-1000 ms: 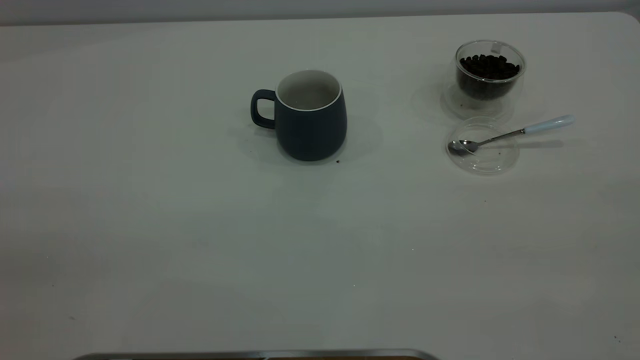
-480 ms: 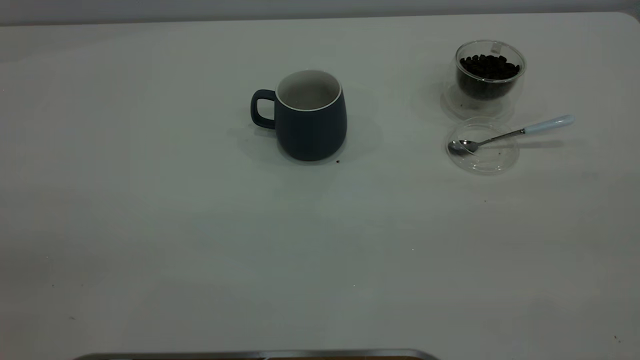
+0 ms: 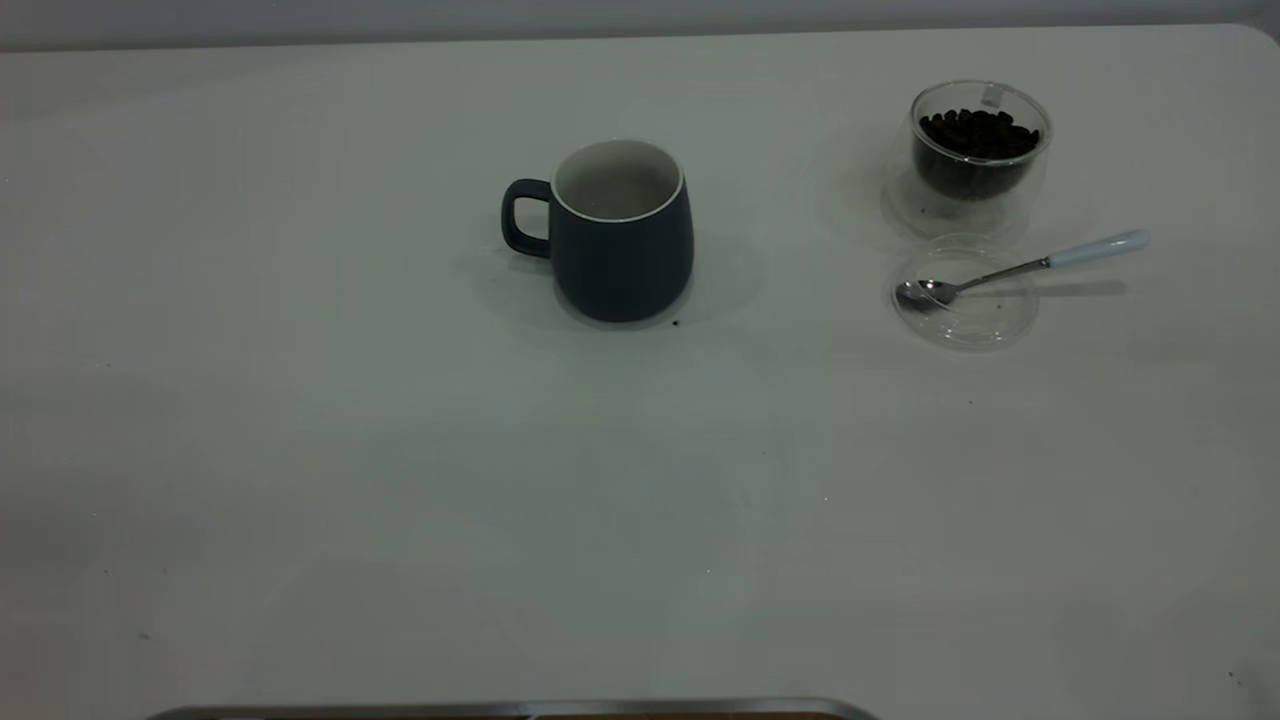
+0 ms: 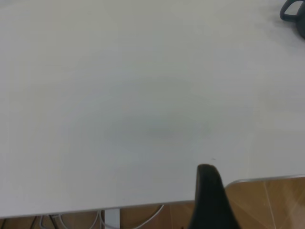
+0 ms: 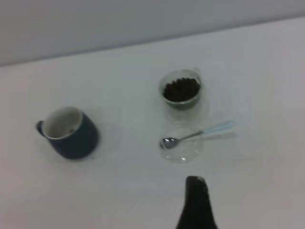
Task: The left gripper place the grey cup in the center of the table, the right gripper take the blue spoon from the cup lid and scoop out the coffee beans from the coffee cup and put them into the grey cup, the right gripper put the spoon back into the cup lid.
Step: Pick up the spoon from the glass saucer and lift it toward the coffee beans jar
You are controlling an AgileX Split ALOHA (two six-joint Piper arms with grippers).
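Dim, flat overhead light; soft shadows under grey cup [image 3: 620, 235]; right wrist view blurred

The pale worktop [image 4: 143, 95] fills nearly all of the left wrist view, bare and evenly lit. At one corner a sliver of the dark cup [image 4: 294, 12] shows, mostly its looped handle. One dark finger of the left end effector [image 4: 209, 200] juts over the worktop's near edge. Beyond that edge lie brown floor [image 4: 267, 202] and some thin cables [image 4: 71, 220].
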